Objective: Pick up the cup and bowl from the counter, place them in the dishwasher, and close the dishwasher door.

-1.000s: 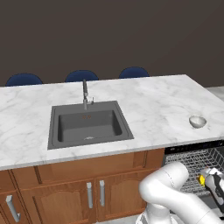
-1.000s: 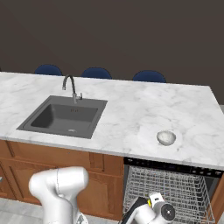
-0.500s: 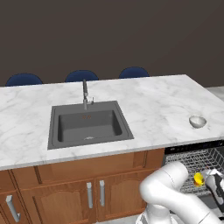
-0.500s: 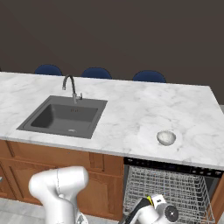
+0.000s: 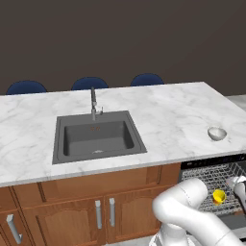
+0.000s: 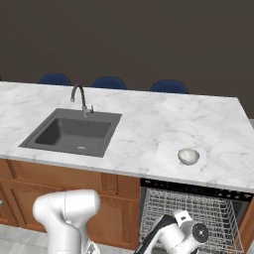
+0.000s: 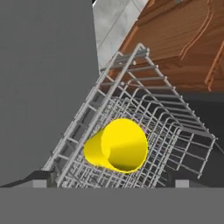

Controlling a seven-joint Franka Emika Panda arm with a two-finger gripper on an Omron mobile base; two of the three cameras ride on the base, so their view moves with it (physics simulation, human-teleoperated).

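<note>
Looking along our hand, we see the cup [image 7: 117, 145] standing upright in the grey wire rack [image 7: 148, 109] of the dishwasher [image 5: 216, 166], bright yellow, its round mouth toward us, resting on the wires with nothing gripping it; we can read no writing or mark on the side that faces us. Our gripper [image 6: 191, 233] hangs low over the rack, beside the cup in the left base view, and the cup is plainly released. From the left base view the cup [image 5: 219, 196] shows as a small yellow spot in the rack, below the black control strip [image 6: 193, 189]. The bowl [image 6: 188, 156] sits upright on the counter [image 6: 149, 119], white-grey, near the front edge above the dishwasher and well apart from the dark sink [image 6: 74, 133] with its faucet [image 6: 79, 99]. Brown wooden cabinets [image 5: 96, 202] run under the counter beside the dishwasher, and three blue chair backs [image 5: 89, 83] rise behind the slab. We find no brand or label anywhere that can be read
</note>
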